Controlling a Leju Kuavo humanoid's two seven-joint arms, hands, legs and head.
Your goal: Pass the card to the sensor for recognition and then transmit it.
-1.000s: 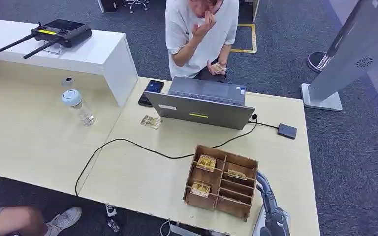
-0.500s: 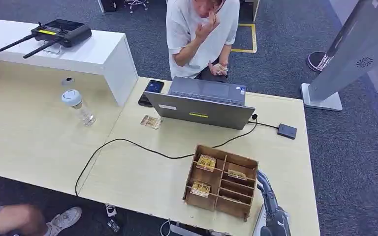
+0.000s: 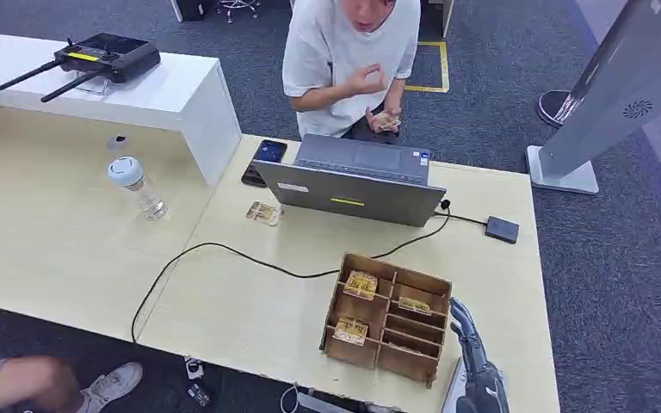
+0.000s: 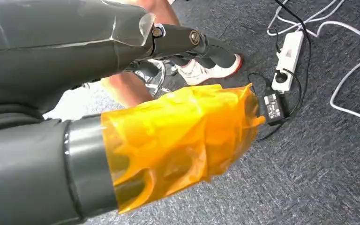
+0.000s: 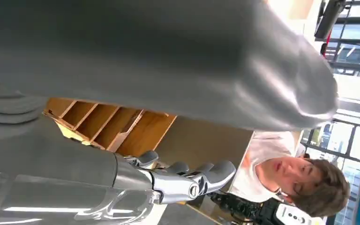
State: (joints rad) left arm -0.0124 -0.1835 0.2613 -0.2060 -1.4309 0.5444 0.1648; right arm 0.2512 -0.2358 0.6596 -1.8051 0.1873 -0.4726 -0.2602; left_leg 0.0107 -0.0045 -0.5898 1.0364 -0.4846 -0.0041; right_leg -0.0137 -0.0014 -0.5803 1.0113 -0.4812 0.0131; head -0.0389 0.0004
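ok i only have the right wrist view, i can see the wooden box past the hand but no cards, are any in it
Observer: Yes. The head view shows four in the wooden box: a far-left card, a near-left card, a middle card and a near-right card.
Operator: where's the sensor
Observer: Probably the small black pad, on the table beyond the box and cabled toward the laptop.
Operator: any card outside the box
Observer: A loose card lies left of the laptop.
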